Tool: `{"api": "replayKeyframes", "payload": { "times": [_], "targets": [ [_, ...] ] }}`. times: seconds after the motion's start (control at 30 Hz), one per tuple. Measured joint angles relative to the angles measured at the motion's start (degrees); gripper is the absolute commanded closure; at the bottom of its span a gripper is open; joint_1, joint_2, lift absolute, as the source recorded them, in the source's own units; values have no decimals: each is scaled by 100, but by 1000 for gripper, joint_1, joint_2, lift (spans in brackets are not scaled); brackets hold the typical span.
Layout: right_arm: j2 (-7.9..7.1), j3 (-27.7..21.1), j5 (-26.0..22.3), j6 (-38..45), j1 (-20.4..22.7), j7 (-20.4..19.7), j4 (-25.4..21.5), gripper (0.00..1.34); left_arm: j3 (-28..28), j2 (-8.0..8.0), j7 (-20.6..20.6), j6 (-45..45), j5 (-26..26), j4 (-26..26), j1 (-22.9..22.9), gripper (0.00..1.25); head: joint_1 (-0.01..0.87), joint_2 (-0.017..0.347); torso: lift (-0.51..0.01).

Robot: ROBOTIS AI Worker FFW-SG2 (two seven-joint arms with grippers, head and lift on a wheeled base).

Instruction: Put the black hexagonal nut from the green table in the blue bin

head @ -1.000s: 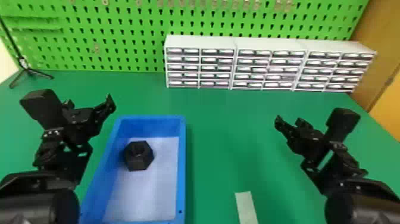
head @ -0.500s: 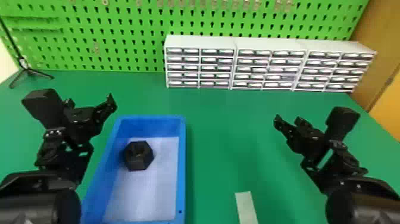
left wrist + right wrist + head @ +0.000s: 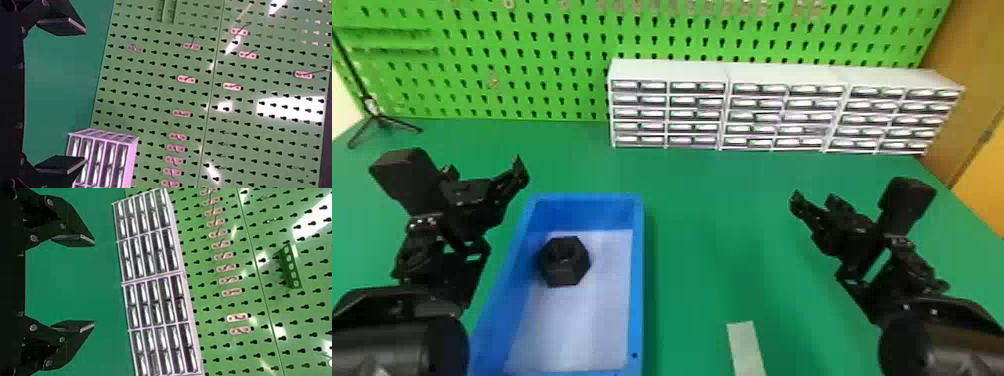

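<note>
Green table [image 3: 702, 240]: across the head view, running to the foot of the pegboard.
Green pegboard [image 3: 532, 65]: along the top edge, rows of keyhole slots.
White drawer cabinets [image 3: 667, 70]: one row, upper centre to upper right, in front of the pegboard; five tiers of small drawers.
Blue bin [image 3: 637, 280]: lower left of centre, open-topped, pale floor; its raised walls surround the nut.
Left gripper [image 3: 484, 170]: left side, just beyond the bin's upper left corner in the picture, its black arm covering part of the table; two fingers spread well apart, pads gripping nothing.
Right gripper [image 3: 815, 199]: right side, over the table, well apart from the bin; fingers likewise spread, empty.
Black tripod stand [image 3: 379, 119]: upper left, legs splayed.
Pale strip [image 3: 745, 347]: bottom edge, right of the bin, between it and the right arm.
Black hexagonal nut [image 3: 565, 262]: inside the bin, toward its upper left, on the pale floor near the left wall.
Pink hooks [image 3: 239, 317]: several, on the pegboard.
</note>
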Motion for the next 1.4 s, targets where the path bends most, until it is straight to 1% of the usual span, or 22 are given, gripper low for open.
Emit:
{"api": "replayKeyframes", "payload": {
  "times": [0.33, 1.4],
  "targets": [
    [12, -5, -12, 50, 26, 0, -71, 521, 7, 0, 0, 0, 21, 7, 0, 125, 692, 8, -97],
    [10, 3, -13, 50, 45, 0, -85, 519, 10, 0, 0, -1, 48, 8, 10, 125, 692, 8, -97]
  ]
}}
